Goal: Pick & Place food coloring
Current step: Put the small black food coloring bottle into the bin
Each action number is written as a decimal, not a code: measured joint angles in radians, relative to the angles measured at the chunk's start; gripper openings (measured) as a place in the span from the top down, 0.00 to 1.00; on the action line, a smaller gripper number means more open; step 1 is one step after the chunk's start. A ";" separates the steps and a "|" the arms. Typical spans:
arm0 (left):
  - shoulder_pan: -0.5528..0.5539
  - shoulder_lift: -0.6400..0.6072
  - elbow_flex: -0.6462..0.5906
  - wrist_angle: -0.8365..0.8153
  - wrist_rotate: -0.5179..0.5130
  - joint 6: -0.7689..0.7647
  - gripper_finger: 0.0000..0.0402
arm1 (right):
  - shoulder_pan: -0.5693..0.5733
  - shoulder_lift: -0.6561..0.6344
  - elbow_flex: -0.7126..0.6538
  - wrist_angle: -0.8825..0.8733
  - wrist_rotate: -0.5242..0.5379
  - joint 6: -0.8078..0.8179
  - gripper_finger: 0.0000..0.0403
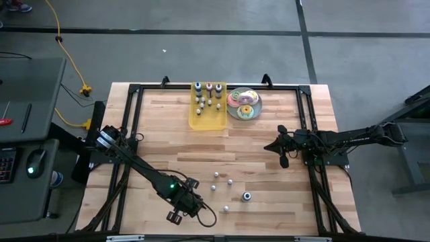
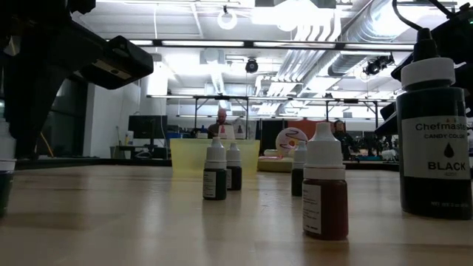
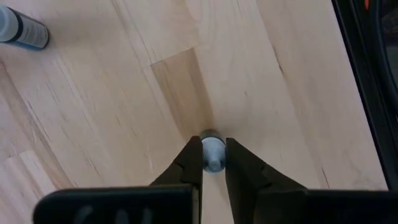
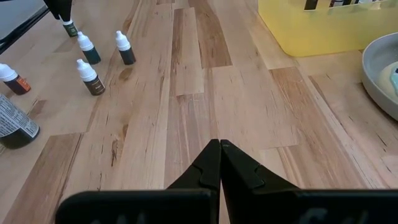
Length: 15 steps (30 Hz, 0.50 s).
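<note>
One yellow tray (image 1: 207,122), one plate (image 1: 232,111) — six loose bottles (image 1: 247,196).

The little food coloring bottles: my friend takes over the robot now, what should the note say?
Left gripper: at the table's near edge, fingers shut on one small bottle.
Right gripper: fingers shut, empty, waiting at the right side.
Done: several bottles already stand in the yellow tray beside the doughnut plate.
Left: about five loose bottles on the table, including the big black one, plus the held one.
</note>
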 joint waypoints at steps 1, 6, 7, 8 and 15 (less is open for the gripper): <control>0.000 0.000 0.000 0.000 0.000 0.000 0.93 | 0.000 0.000 0.000 0.000 0.000 0.000 1.00; 0.000 0.000 0.000 -0.001 -0.002 -0.003 0.93 | 0.000 0.000 0.000 0.000 0.000 0.000 1.00; 0.000 0.000 0.000 -0.001 -0.002 -0.004 0.93 | 0.000 0.000 0.000 0.000 0.000 0.000 1.00; 0.001 0.000 0.002 -0.004 -0.002 -0.007 0.93 | 0.000 0.000 0.000 0.000 0.000 0.000 1.00; 0.003 0.003 0.091 -0.129 -0.048 -0.026 0.94 | 0.000 0.000 0.000 0.000 0.000 0.000 1.00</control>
